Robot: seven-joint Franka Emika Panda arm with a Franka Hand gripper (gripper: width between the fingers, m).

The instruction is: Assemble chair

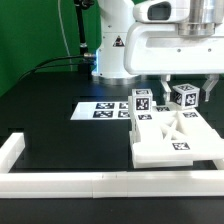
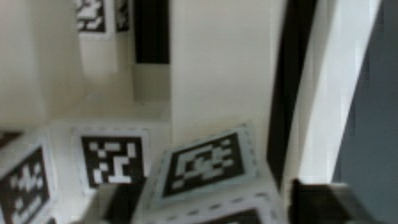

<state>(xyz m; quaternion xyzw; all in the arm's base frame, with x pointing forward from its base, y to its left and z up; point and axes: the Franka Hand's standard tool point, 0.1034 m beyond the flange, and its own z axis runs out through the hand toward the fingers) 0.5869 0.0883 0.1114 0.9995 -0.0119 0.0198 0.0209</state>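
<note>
the chair's x-braced panel (image 1: 172,140) is seen lying flat on the dark counter (image 1: 50,110), just beside the marker board (image 1: 103,110), with tagged cubes (image 1: 142,103) standing at its far edge. the fingers (image 1: 186,88) are held low around another tagged cube (image 1: 186,97); whether anything is gripped cannot be told. tagged white faces (image 2: 111,160) fill the blurred wrist view.

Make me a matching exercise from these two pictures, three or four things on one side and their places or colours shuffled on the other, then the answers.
Things:
1. matte white X-braced chair panel
2. flat white marker board with printed tags
3. long white border rail
4. white robot arm gripper

Descriptions:
A. along the table's near edge
B. lying flat at the exterior view's right
C. lowered around one of the upright tagged pieces
D. flat on the dark table, towards the exterior view's left of the panel

Pairs: 1-B, 2-D, 3-A, 4-C
</note>
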